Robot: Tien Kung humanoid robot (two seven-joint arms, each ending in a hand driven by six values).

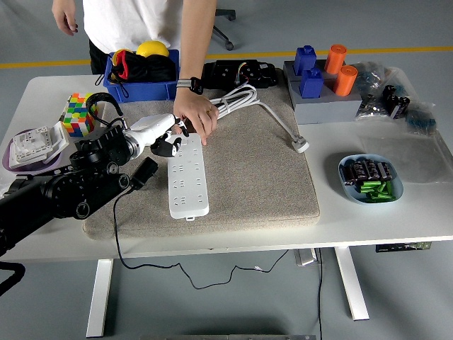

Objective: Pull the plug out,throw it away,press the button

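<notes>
A white power strip (188, 178) lies lengthwise on the grey mat (255, 177). The black plug (142, 172) lies on the mat just left of the strip, out of its sockets, and its black cord (115, 234) hangs over the table's front edge. My left hand (167, 138), white with black fingers, is at the strip's far left corner, fingers curled and holding nothing. A person's hand (195, 113) presses down on the strip's far end right beside mine. The strip's button is hidden under the two hands.
A blue bin (113, 86), a Rubik's cube (78, 114) and a wall-socket panel (32, 144) stand at the left. The strip's coiled white cable (237, 99) ends in a white plug (302, 146). Grey block with blue and orange pieces (322, 88); blue battery bowl (347, 166).
</notes>
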